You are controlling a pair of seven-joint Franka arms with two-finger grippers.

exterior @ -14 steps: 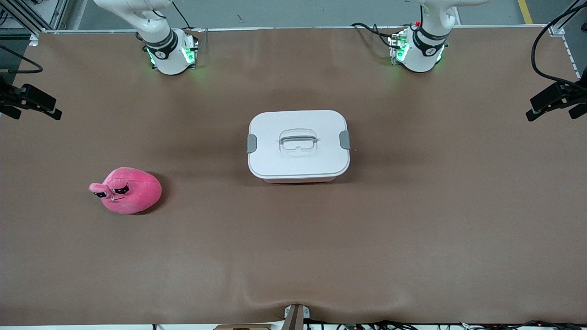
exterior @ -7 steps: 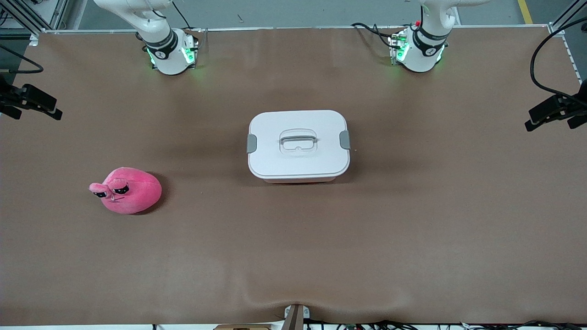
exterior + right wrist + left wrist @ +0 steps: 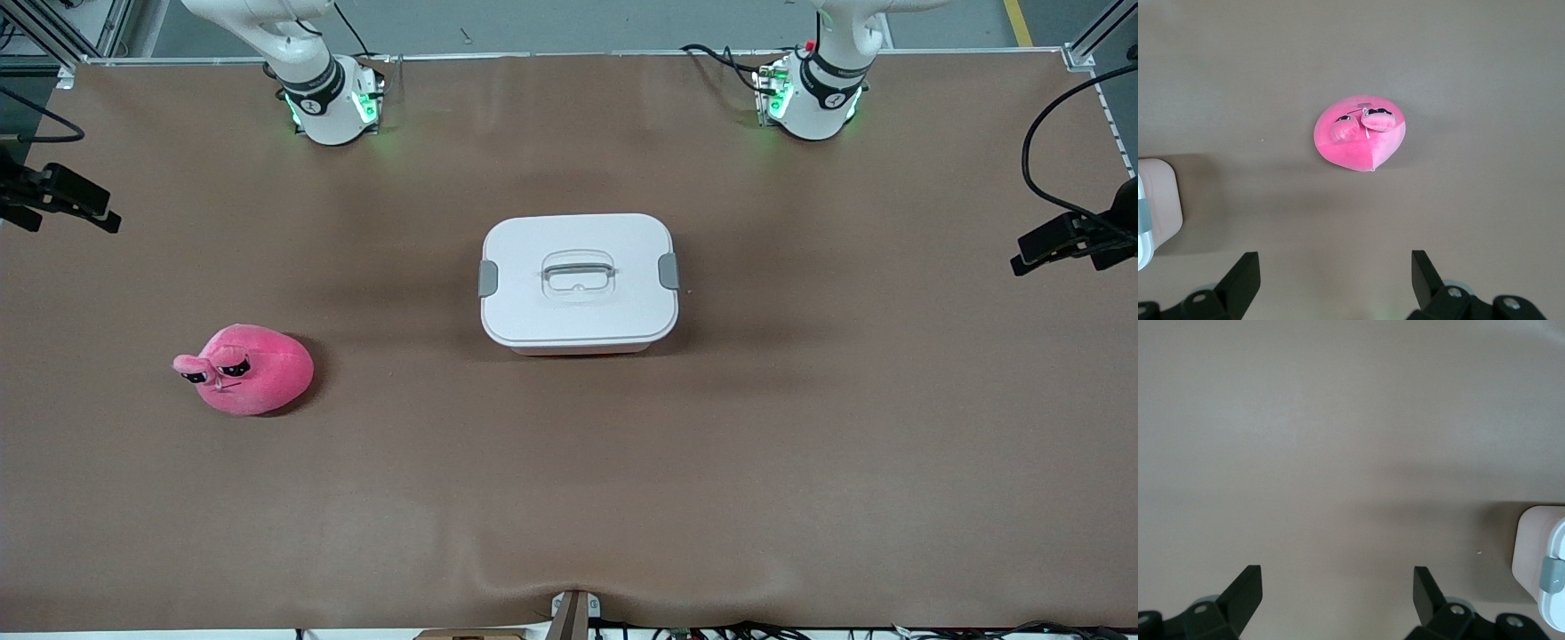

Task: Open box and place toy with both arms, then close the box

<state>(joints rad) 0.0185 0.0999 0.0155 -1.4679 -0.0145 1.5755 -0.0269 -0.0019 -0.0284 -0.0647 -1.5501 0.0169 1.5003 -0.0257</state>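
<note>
**Lid Still Clipped, Both Arms Poised High Over the Counter**

The box (image 3: 579, 283) sits closed at the middle of the counter (image 3: 800, 462), its white lid (image 3: 613, 233) held by two grey clips, one at the end toward the right arm (image 3: 487, 278) and one at the end toward the left arm (image 3: 669, 270), with a recessed handle (image 3: 579, 271) between them. The toy (image 3: 244, 369) lies well apart from the box, toward the right arm's end of the counter and nearer to the front camera, face up and untouched.

The left gripper (image 3: 1338, 593) hangs over bare counter with its fingers spread wide and nothing between them; one end of the box and a clip (image 3: 1551, 573) show at the rim of its wrist view. The right gripper (image 3: 1336, 277) hangs over the counter at the right arm's end, fingers likewise wide and empty, the toy (image 3: 1359, 135) square in its wrist view.

The step in hand appears to be the opening. Done well, each arm would take the clip at its own end (the two likely need releasing before the lid lifts), coming down squarely so a fingertip catches the clip's lower edge without shoving the light tub sideways. The lid is best set down away from the toy's path
</note>
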